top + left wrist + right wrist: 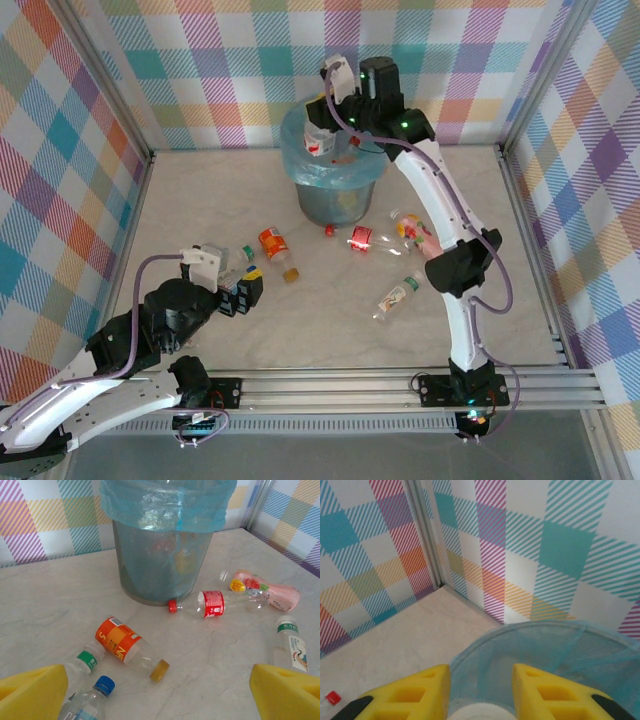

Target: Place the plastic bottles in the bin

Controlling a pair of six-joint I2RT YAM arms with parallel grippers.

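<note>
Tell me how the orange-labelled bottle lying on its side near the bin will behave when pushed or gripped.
The orange-labelled bottle lies on its side on the smooth table, so it will probably roll if nudged sideways. Its clear part looks empty, so likely light. Thin plastic may dent under a squeeze.

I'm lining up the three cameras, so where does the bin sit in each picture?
Top external: the bin stands at upper centre, near the back wall.
Left wrist: the bin is at top centre, its rim cut off.
Right wrist: the bin is at bottom right, seen from above.
Shared landmark: the plaid wall behind it.
</note>
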